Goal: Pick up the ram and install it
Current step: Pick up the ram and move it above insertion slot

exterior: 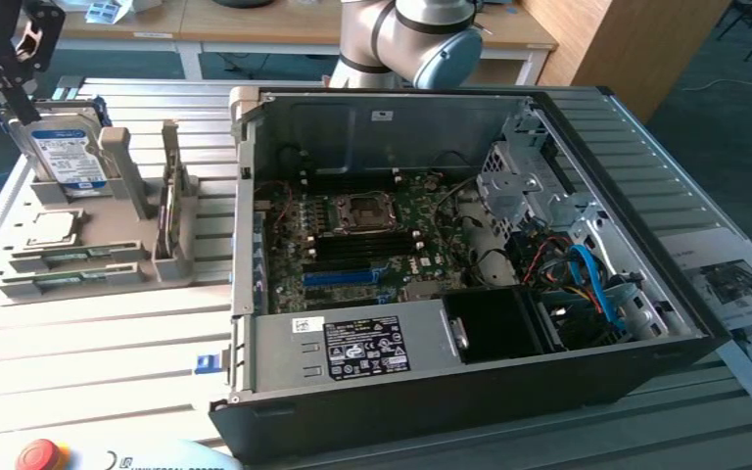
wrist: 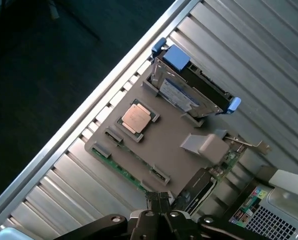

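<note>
Two slim green ram sticks (exterior: 78,258) (exterior: 68,283) stand on edge in the grey holder (exterior: 141,269) on the slatted table, at the exterior view's left. In the wrist view one ram (wrist: 120,168) runs along the edge of the holder (wrist: 173,150). My black gripper (exterior: 11,103) hangs high at the far left, above and just in front of the upright hard drive (exterior: 66,157). It stands well above the ram sticks. Its fingers (wrist: 158,199) are shut together with nothing between them.
An open PC case (exterior: 637,294) lies right of the holder, its motherboard (exterior: 409,257) and memory slots (exterior: 350,253) exposed. The holder also carries a silver processor chip (exterior: 52,230) and an upright card (exterior: 171,196). A red stop button (exterior: 39,455) and paper sheets (exterior: 742,294) lie near the table edges.
</note>
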Controlling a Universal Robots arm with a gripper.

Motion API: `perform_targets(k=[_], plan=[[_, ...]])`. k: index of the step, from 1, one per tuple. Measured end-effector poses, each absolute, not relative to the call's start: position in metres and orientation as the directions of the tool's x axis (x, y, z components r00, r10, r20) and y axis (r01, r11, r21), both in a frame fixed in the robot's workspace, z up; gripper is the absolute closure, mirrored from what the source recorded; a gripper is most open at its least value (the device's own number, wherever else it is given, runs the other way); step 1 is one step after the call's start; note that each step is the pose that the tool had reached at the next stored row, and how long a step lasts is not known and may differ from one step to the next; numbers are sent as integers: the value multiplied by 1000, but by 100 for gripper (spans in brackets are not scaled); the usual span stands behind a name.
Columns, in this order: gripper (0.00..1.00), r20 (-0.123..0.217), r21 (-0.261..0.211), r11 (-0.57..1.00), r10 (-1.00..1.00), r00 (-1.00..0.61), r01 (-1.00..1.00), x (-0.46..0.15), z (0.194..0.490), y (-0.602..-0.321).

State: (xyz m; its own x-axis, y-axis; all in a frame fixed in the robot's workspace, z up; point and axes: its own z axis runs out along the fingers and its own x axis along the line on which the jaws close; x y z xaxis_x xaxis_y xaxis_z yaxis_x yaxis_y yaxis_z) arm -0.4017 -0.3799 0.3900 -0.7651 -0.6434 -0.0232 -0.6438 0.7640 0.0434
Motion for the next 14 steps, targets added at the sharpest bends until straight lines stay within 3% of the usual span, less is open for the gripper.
perform_targets(k=[14], plan=[[89, -23, 43, 577, -815, -579, -815, -402, 390, -380]])
